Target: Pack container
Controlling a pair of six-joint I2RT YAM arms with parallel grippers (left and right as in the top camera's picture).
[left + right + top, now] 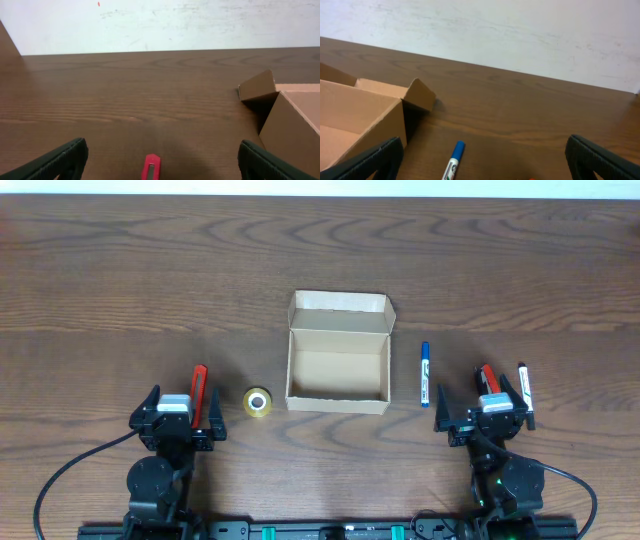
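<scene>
The container (338, 376), lying open-lidded just to the right of the tape roll (257, 402), looks like light, stiff but crushable cardboard, best pinched at a side wall's rim, while the left gripper (180, 408) and right gripper (490, 408) both gape empty.

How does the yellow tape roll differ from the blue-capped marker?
The small yellow tape roll is round and lies left of the open tan cardboard box; the slim white marker with blue cap is long and lies right of it. Both rest on the wooden table, outside the box.
</scene>
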